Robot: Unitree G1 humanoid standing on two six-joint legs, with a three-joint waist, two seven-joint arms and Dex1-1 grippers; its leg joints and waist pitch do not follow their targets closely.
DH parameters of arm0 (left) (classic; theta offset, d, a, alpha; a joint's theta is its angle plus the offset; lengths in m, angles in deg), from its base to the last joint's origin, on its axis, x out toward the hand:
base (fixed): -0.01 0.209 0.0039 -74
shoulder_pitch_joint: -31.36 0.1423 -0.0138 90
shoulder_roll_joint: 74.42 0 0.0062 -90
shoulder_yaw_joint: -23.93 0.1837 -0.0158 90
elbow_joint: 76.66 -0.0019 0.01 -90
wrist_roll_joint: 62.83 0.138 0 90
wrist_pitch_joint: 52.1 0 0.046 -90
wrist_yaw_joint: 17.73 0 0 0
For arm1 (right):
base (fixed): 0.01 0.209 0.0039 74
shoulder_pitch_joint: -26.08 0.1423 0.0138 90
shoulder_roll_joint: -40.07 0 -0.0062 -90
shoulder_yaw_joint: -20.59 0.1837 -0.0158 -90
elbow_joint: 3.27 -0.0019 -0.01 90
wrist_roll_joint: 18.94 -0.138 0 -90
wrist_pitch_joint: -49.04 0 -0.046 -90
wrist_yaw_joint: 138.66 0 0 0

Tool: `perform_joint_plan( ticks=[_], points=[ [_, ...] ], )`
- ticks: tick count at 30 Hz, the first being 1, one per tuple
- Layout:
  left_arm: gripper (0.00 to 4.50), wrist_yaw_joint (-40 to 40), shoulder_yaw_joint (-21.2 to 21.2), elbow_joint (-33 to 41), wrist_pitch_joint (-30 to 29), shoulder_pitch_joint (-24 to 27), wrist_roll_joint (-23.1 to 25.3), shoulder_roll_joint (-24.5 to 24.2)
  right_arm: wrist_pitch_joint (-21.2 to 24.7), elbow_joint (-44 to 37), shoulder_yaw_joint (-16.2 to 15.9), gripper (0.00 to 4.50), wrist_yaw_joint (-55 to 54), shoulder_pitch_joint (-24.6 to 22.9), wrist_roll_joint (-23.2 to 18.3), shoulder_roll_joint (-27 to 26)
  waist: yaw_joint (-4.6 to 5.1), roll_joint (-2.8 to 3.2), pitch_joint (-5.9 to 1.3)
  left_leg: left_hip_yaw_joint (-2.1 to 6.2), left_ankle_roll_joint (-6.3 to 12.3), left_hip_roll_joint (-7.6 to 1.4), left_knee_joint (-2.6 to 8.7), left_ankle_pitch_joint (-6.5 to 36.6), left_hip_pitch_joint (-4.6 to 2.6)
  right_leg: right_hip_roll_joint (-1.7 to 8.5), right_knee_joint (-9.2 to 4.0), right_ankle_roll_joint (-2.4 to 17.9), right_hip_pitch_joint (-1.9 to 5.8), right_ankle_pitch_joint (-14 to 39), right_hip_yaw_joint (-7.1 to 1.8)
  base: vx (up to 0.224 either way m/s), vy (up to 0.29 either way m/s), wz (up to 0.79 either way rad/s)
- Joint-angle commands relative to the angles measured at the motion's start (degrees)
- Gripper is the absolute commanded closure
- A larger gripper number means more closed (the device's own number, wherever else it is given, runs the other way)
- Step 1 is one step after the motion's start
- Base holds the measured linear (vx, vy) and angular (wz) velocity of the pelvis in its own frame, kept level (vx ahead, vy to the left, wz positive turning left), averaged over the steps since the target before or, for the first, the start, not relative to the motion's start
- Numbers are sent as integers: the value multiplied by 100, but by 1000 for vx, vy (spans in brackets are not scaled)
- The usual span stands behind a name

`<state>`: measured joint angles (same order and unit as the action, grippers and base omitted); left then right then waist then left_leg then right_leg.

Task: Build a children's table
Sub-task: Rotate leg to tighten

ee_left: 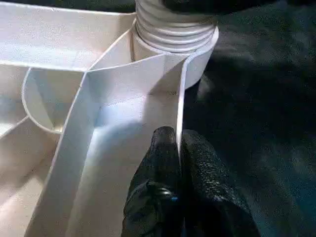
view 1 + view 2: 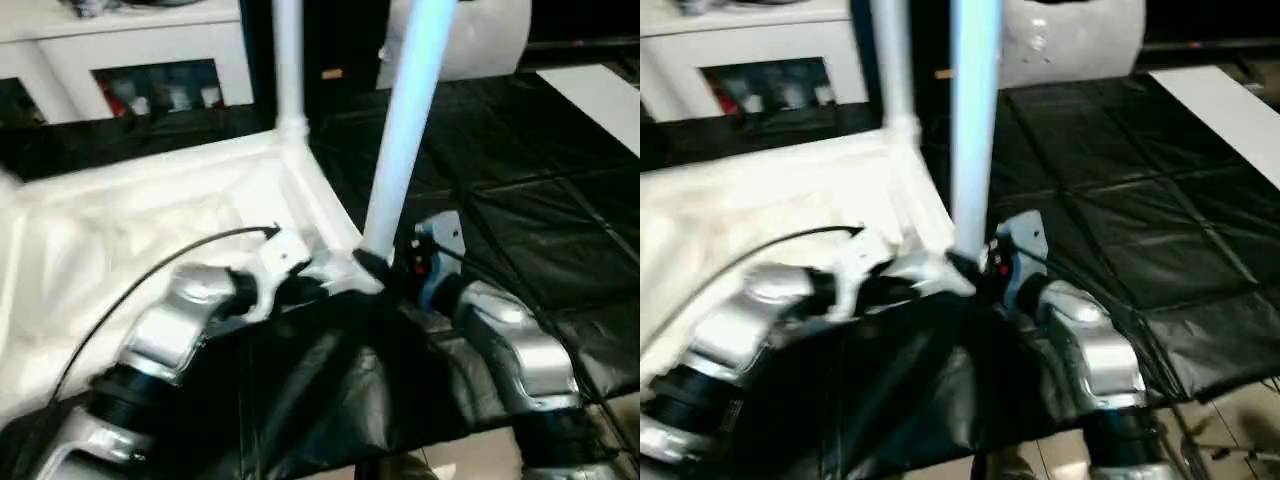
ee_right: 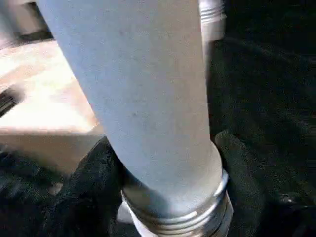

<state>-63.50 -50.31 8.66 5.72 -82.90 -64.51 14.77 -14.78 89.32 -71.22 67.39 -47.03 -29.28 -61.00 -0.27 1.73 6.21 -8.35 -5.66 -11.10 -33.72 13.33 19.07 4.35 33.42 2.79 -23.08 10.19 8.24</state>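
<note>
Two white legs stand upright from the upturned table top point(image 2: 150, 215). The right gripper point(image 3: 170, 173) clamps the near leg point(image 2: 410, 120) by its base, while the left gripper point(image 1: 178, 148) pinches the rim point(image 1: 180, 106) just beside that corner socket point(image 1: 197, 52).

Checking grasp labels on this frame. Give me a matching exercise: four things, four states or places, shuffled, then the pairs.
Things:
1. left gripper
2. right gripper
3. far leg
4. black mat

States or places:
A. upright in the tabletop's far corner socket
B. pinching the tabletop's rim
C. lies under the tabletop
D. around the near leg, close above its threaded end

Pairs: 1-B, 2-D, 3-A, 4-C
</note>
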Motion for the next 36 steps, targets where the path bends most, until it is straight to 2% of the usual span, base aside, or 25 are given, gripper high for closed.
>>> perform_joint_plan(
  ticks=[1, 2, 5, 6, 7, 10, 11, 12, 16, 18, 19, 20, 21, 23, 25, 26, 27, 30, 32, 33, 36],
  points=[
    [450, 666, 90, 274, 15, -208, 5, 569, 330, 370, -809, 193, -159, -85, 27, -551, -19, -10, -213, 36, 414, -127, 430, 564, 129, 414, -555, 493, 330, 2262, -389, 0, 0, 0],
    [450, 1127, 130, 218, -57, -276, 206, 940, 238, 711, -673, 193, -904, 70, 235, -937, 14, -16, -224, 28, 449, -137, 428, 479, 137, 412, -535, 528, 325, 2135, -405, 0, 0, 0],
    [450, 1303, 185, 222, -104, -314, 299, 1070, 181, 832, -590, 193, -1199, 143, 287, -1110, 25, -5, -246, 36, 476, -141, 427, 313, 133, 420, -513, 591, 344, 1853, -408, 0, 0, 0],
    [450, 1363, 249, 223, -112, -341, 362, 1114, 132, 886, -578, 138, -1328, 195, 344, -1176, 26, -6, -268, 39, 520, -147, 426, 216, 136, 413, -482, 662, 361, 1581, -412, 0, 0, 0],
    [450, 1276, 369, 297, -137, -322, 428, 962, 4, 808, -564, 124, -1478, 197, 499, -1155, 34, -11, -282, 38, 558, -161, 422, 137, 134, 413, -452, 744, 359, 1336, -425, 0, 0, 0],
    [450, 1023, 358, 322, -48, -259, 409, 677, -124, 704, -428, 118, -1456, 140, 521, -1013, 12, 3, -313, 45, 657, -157, 404, -94, 136, 426, -385, 876, 392, 885, -430, 0, 0, 0],
    [450, 914, 332, 334, 0, -229, 391, 574, -197, 662, -402, 88, -1357, 108, 527, -918, 23, 0, -312, 39, 722, -155, 397, -181, 141, 426, -369, 927, 394, 726, -434, 0, 0, 0],
    [450, 773, 317, 355, 53, -193, 367, 454, -258, 597, -367, 79, -1238, 61, 511, -809, 28, 4, -318, 37, 742, -153, 388, -240, 144, 425, -358, 952, 403, 637, -435, 0, 0, 0],
    [450, 268, 247, 344, 303, -21, 381, -8, -471, 241, -144, 52, -554, -176, 280, -232, 33, 9, -385, 43, 1086, -156, 323, -711, 156, 425, -251, 1193, 442, -123, -441, 0, 0, 0],
    [450, 205, 233, 317, 373, -7, 363, -91, -518, 170, -134, 31, -357, -225, 247, -80, 30, 13, -394, 38, 1237, -177, 302, -835, 145, 420, -227, 1289, 417, -271, -439, 0, 0, 0],
    [450, 119, 228, 298, 414, 2, 330, -159, -572, 116, -140, 31, -155, -271, 231, 61, 26, 11, -399, 35, 1271, -178, 296, -860, 148, 423, -223, 1316, 413, -279, -441, 0, 0, 0],
    [450, 57, 227, 285, 441, 8, 306, -208, -610, 78, -144, 12, -11, -303, 220, 160, 17, 0, -414, 34, 1320, -174, 276, -909, 171, 429, -204, 1355, 416, -312, -442, 0, 0, 0],
    [450, -123, 257, 246, 605, 15, 249, -334, -712, 17, -131, 4, 283, -360, 152, 349, 1, 9, -395, 31, 1353, -186, 269, -872, 178, 427, -208, 1381, 394, -227, -438, 0, 0, 0],
    [450, -506, 325, 198, 841, 32, 161, -596, -775, -167, -58, 4, 945, -472, -140, 715, -34, -4, -370, 21, 1346, -185, 279, -520, 173, 432, -262, 1296, 393, 200, -433, 0, 0, 0],
    [450, -670, 354, 178, 981, 36, 123, -685, -842, -227, -50, 4, 1187, -506, -224, 855, -43, -6, -352, 16, 1245, -203, 292, -284, 169, 430, -287, 1191, 378, 539, -445, 0, 0, 0],
    [450, -980, 403, 137, 1181, 37, 67, -849, -916, -334, -79, 4, 1717, -556, -381, 1178, -47, 0, -333, 9, 1143, -206, 308, -83, 150, 422, -332, 1141, 355, 860, -433, 0, 0, 0],
    [450, -1199, 443, 99, 1317, 33, 40, -963, -959, -376, -110, 4, 2051, -566, -459, 1394, -62, -15, -336, 3, 1070, -195, 308, 16, 156, 423, -343, 1053, 373, 1034, -442, 0, 0, 0],
    [450, -1733, 640, -66, 1790, -22, 113, -1303, -927, -368, -199, 4, 2806, -457, -645, 1863, -108, -23, -334, 10, 998, -190, 319, 175, 144, 417, -382, 909, 359, 1358, -442, 0, 0, 0],
    [450, -2033, 636, -233, 1999, -105, -18, -1375, -924, -253, -283, 4, 3258, -231, -685, 2100, -141, -25, -343, 1, 995, -194, 311, 71, 140, 416, -368, 925, 343, 1266, -448, 0, 0, 0],
    [450, -2176, 655, -306, 2112, -153, -63, -1407, -983, -168, -352, 4, 3415, -115, -658, 2179, -155, -53, -352, -1, 989, -192, 310, -3, 138, 418, -343, 968, 344, 1198, -448, 0, 0, 0],
    [450, -2424, 691, -430, 2285, -230, -109, -1454, -1132, 3, -496, 4, 3681, 75, -579, 2293, -189, -47, -373, 2, 1024, -209, 291, -207, 135, 427, -294, 1061, 333, 926, -456, 0, 0, 0]
  ],
)
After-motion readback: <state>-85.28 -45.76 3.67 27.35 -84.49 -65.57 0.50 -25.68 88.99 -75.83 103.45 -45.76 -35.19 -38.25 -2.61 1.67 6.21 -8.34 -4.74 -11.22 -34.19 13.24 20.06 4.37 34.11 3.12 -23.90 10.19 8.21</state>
